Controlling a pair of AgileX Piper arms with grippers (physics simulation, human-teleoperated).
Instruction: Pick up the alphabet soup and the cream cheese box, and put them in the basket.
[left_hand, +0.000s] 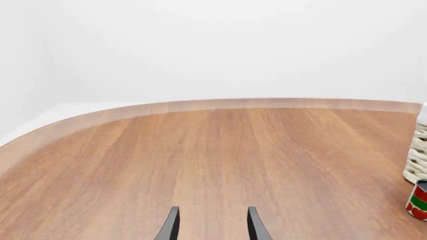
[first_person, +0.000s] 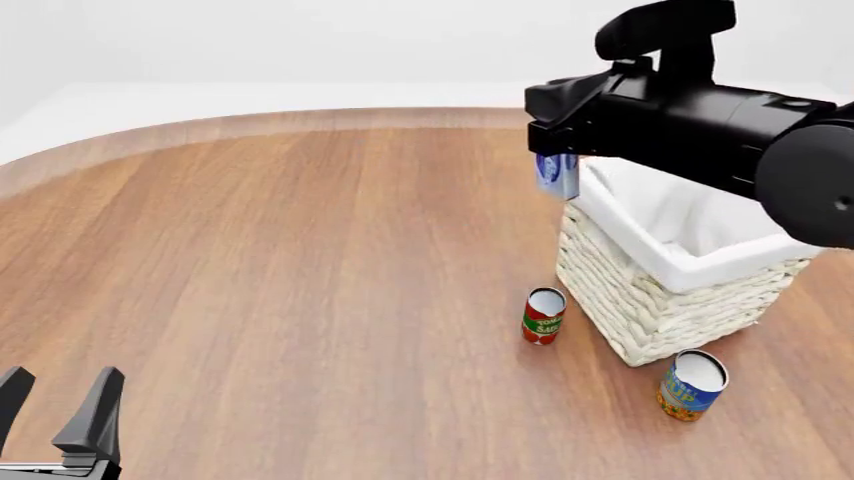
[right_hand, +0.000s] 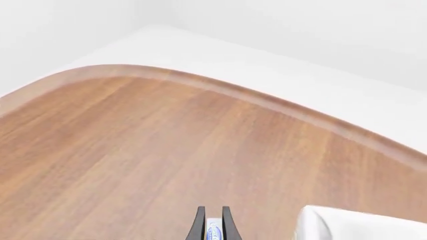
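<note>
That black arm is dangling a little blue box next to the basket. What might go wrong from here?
The cream cheese box hangs at the basket's far left corner, not clearly over the opening, so released now it might hit the rim and fall to the table.

The right gripper pinches only a thin edge between its jaws, so the box might slip or swing.

The alphabet soup stands close by the basket's front; a low pass could knock it over.

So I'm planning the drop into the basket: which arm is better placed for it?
Right. Its gripper already holds the small blue-and-white cream cheese box aloft at the woven cream-white basket's far rim. The left gripper sits open and empty, far across the table.
</note>
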